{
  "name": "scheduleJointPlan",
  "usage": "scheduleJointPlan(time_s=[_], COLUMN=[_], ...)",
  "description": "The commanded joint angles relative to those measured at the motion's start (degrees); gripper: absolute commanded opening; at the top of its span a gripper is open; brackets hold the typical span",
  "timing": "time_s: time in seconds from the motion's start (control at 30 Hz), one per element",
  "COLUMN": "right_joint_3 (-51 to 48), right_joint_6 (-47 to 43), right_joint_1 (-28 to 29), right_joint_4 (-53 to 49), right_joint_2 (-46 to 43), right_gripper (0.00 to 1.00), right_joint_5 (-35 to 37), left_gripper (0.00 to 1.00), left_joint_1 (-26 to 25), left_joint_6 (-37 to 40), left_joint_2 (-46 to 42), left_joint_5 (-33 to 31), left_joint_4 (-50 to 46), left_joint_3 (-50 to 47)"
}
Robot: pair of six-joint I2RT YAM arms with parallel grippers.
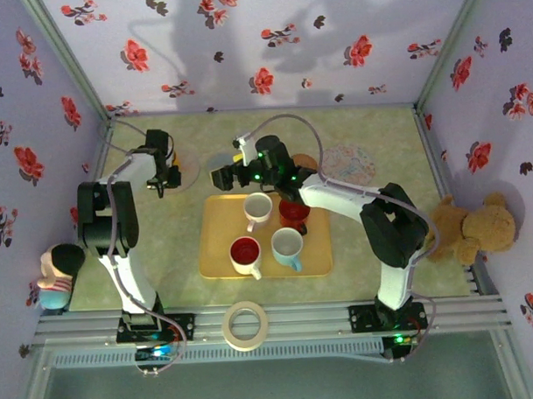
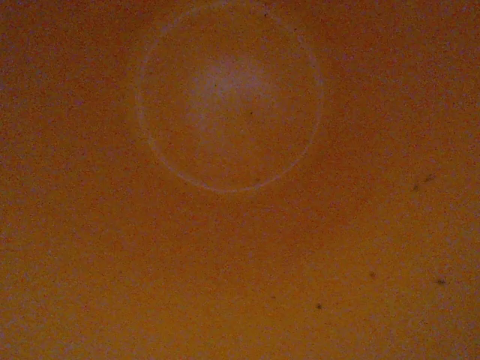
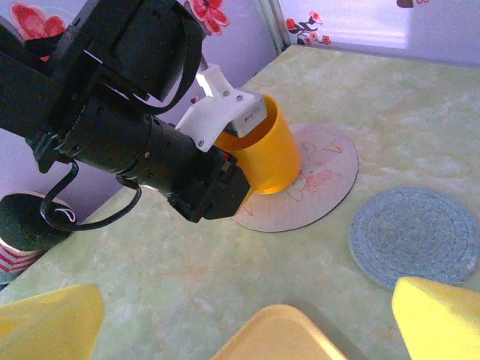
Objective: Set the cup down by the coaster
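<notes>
An orange cup [image 3: 270, 154] stands on a pink-printed round coaster [image 3: 315, 180] at the back left of the table. My left gripper [image 1: 167, 177] reaches down onto the cup, one black finger [image 3: 225, 112] at its side, and seems shut on it. The left wrist view looks straight into the cup's orange inside [image 2: 229, 97]. My right gripper [image 3: 244, 322] hovers open near the tray's back-left corner, facing the cup, with nothing between its yellow fingertips [image 3: 45, 322]. From above, the same coaster [image 1: 190, 171] shows beside the left gripper.
A blue woven coaster [image 3: 416, 236] lies right of the printed one. A yellow tray [image 1: 219, 219] mid-table holds several mugs. Another patterned coaster [image 1: 348, 162] sits back right. A tape roll [image 1: 245, 325] lies on the front rail, a teddy bear [image 1: 473, 227] right, a doll [image 1: 59, 277] left.
</notes>
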Motion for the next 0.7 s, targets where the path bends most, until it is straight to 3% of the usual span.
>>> scheduleJointPlan(time_s=[0.0,0.23,0.5,0.67], right_joint_3=[-0.5,-0.2,-0.4,-0.3], right_joint_6=[0.9,1.0,0.4,0.0], right_joint_1=[0.3,0.3,0.3,0.3], right_joint_4=[2.1,2.3,1.9,1.5], right_joint_2=[0.3,0.7,0.4,0.5], right_gripper=[1.00,1.00,1.00,1.00], right_joint_5=[-0.2,-0.4,-0.8,-0.8], left_gripper=[0.06,0.12,0.25,0.26], left_joint_1=[0.7,0.8,0.8,0.8], left_joint_6=[-1.5,-1.6,-1.6,-1.8], left_joint_2=[1.1,0.9,0.4,0.4], left_joint_5=[-0.4,-0.2,-0.6,-0.4], left_joint_4=[3.2,2.4,0.5,-0.3], left_joint_3=[2.1,2.1,2.5,2.5])
